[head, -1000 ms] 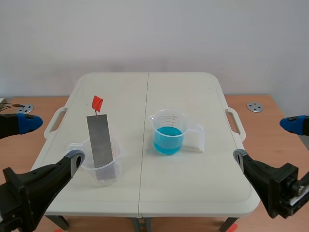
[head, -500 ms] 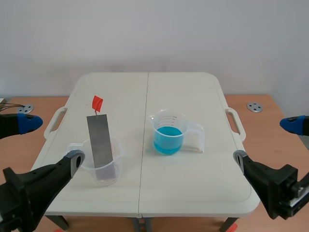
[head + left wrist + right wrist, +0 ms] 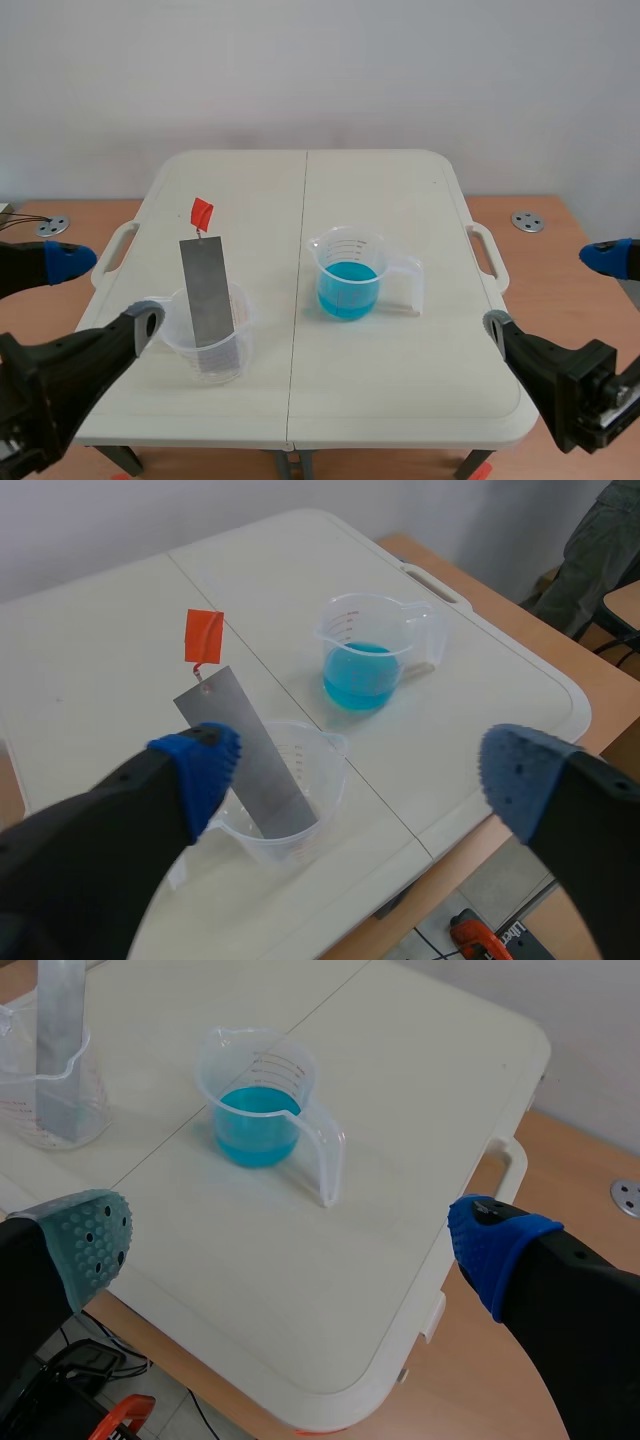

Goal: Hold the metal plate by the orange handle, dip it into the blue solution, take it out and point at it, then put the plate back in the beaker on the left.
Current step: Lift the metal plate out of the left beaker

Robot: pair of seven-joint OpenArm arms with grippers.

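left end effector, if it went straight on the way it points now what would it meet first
Probably the clear beaker holding the metal plate, which stands just ahead of the open left end effector. Depth is unclear, so this is a best guess.

My left gripper [image 3: 106, 291] closed partway. The lower finger [image 3: 140, 325] now sits just beside the left beaker [image 3: 241, 330] rim, no longer overlapping it.

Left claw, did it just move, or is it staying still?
Only its fingers moved. In the scene view the left claw has closed partway, its lower finger shifting away from the beaker that holds the metal plate.
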